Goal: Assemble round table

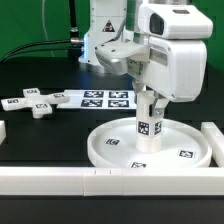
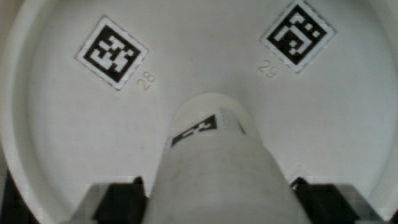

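Observation:
The large round disc (image 1: 104, 150) lies flat on the black table, near the front. The short cylindrical leg (image 1: 146, 126) stands upright at the disc's middle, with a tag on its side. My gripper (image 1: 148, 104) comes straight down over the leg, with its fingers on either side of the leg's top, shut on it. In the wrist view the leg (image 2: 217, 150) runs between the two dark fingertips (image 2: 118, 198), which press against its sides. The disc (image 2: 196, 50) with tags lies beneath. The four-armed cross-shaped foot (image 1: 40, 105) lies loose at the exterior view's left.
The marker board (image 1: 105, 97) lies behind the disc. A long white bar (image 1: 60, 178) runs along the table's front, and another (image 1: 213, 140) stands at the exterior view's right. A small white piece (image 1: 3, 130) lies at the left edge.

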Available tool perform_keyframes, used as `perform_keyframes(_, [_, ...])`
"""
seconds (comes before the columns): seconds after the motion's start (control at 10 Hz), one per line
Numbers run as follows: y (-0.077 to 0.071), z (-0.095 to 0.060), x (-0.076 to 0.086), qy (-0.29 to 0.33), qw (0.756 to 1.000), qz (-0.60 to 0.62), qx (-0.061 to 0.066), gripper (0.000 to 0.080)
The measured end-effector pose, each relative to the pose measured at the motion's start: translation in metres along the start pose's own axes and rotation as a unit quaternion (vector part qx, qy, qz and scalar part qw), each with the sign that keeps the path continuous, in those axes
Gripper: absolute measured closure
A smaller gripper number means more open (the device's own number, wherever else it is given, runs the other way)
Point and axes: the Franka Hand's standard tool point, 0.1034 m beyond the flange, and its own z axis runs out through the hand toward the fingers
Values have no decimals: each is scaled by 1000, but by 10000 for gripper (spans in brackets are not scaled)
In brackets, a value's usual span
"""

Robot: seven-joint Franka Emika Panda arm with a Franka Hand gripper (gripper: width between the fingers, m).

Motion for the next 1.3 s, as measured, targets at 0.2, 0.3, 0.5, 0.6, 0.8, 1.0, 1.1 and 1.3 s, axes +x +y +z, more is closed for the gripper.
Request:
perform_keyframes(0.2, [-3, 0, 3, 2, 990, 142, 9, 393])
perform_keyframes(0.3, [-3, 0, 2, 2, 982, 190, 13, 392])
perform_keyframes(0.5, [-3, 0, 2, 1, 968, 251, 13, 392])
perform_keyframes(0.6, [-3, 0, 2, 1, 962, 272, 13, 392])
perform_keyframes(0.8, [-3, 0, 2, 0, 937, 349, 13, 392])
perform_keyframes(1.0, [-4, 0, 5, 4, 884, 467, 17, 392])
perform_keyframes(1.1, [-5, 0, 7, 3, 864, 504, 20, 392])
perform_keyframes(1.3, [-7, 0, 6, 8, 802, 596, 35, 392])
